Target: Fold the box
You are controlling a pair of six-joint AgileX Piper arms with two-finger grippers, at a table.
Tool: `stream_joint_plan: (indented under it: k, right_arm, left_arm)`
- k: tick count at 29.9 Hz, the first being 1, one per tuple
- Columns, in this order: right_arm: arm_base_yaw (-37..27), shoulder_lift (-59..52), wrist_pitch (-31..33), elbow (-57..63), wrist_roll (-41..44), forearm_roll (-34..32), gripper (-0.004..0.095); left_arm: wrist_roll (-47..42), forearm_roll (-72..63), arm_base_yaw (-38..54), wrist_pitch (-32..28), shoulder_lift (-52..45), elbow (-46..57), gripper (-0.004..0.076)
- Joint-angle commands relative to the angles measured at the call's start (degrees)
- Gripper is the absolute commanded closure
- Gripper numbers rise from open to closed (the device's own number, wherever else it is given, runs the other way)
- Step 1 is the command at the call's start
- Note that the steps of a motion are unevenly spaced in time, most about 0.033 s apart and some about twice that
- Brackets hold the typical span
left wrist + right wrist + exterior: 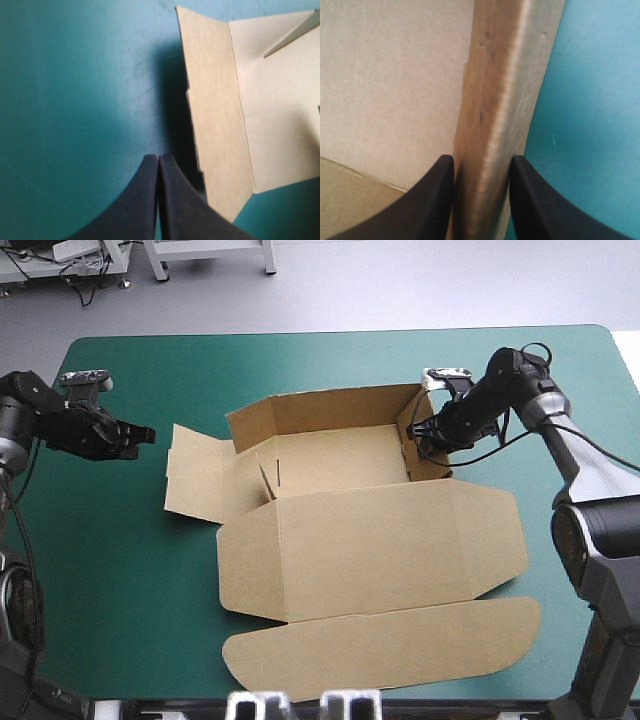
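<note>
My right claw (480, 161) was closing on the right wall of the box (370, 540), which sat mid-table on the teal-green cover (120, 570), back wall raised, lid flat toward the near edge. My left claw (158, 158) was pressed together, empty, just beside the flat left flap.

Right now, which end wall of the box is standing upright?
The right end wall, between the closing fingers of the right gripper. The left end flap lies folded outward on the teal-green cover.
</note>
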Motion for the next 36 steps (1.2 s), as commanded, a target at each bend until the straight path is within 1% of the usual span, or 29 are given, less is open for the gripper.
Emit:
stream_joint_plan:
  k: [1, 2, 3, 6, 9, 13, 16, 18, 20, 23, 27, 29, 32, 34, 36]
  right_arm:
    - [-0.1, -2.0, 4.0, -1.3, -1.6, 4.6, 0.0767]
    - [-0.1, -2.0, 4.2, -1.3, -2.0, 5.0, 0.086]
    - [-0.1, -2.3, 4.2, -1.3, -1.9, 5.6, 0.0926]
    - [-0.1, -3.3, 4.2, -1.3, -2.1, 8.3, 0.0921]
    - [-0.1, -5.3, 4.2, -1.3, -2.1, 9.5, 0.0921]
    - [-0.1, -9.4, 4.2, -1.3, -1.6, 9.6, 0.0921]
    - [-0.1, -13.6, 4.1, -1.3, -1.6, 9.6, 0.0921]
    - [-0.5, -16.7, 4.1, -1.3, -1.6, 9.6, 0.0921]
    - [-1.0, -19.6, 4.0, -1.3, -1.1, 9.6, 0.0921]
    - [-2.4, -23.4, 3.2, -1.3, -0.1, 9.9, 0.0921]
    - [-4.6, -28.1, 0.5, -1.3, 0.8, 12.0, 0.0921]
    - [-5.4, -30.1, -1.5, -1.3, 1.0, 12.8, 0.0921]
    - [-5.7, -31.9, -5.8, -1.3, 2.2, 12.0, 0.0921]
    - [-5.7, -32.2, -9.0, -1.3, 3.0, 11.4, 0.0921]
    - [-5.7, -31.9, -10.5, -1.3, 3.5, 11.0, 0.0921]
  left_arm:
    - [-0.5, -1.1, -0.1, -1.0, -2.4, -1.7, 0.0733]
    - [-0.5, -0.6, -0.1, -1.7, -2.4, -1.7, 0.0733]
    - [-0.5, 0.6, -0.1, -2.6, -2.4, -1.7, 0.0733]
    - [-0.7, 5.4, -0.1, -4.5, -2.4, -1.7, 0.0733]
    - [-0.9, 7.7, 0.9, -6.7, -2.4, -1.7, 0.0733]
    - [-0.5, 3.5, 5.3, -9.3, -2.4, -1.7, 0.0733]
    - [2.2, -3.3, 10.3, -9.4, -2.1, -1.7, 0.0733]
    - [6.4, -12.7, 13.6, -7.9, -1.5, -1.7, 0.0733]
    - [11.1, -24.0, 16.7, -5.0, -0.1, -1.7, 0.0733]
    - [17.1, -37.0, 19.5, 1.0, 2.1, -1.7, 0.0733]
    - [22.7, -50.2, 20.0, 8.9, 5.5, -1.7, 0.0733]
    - [22.6, -55.4, 19.0, 8.8, 6.2, -1.5, 0.0733]
    - [22.1, -60.4, 16.9, 8.8, 6.2, -1.5, 0.0732]
    - [22.2, -62.8, 15.1, 8.9, 6.1, -1.5, 0.0732]
    - [22.0, -64.0, 13.0, 8.9, 5.4, -1.5, 0.0732]
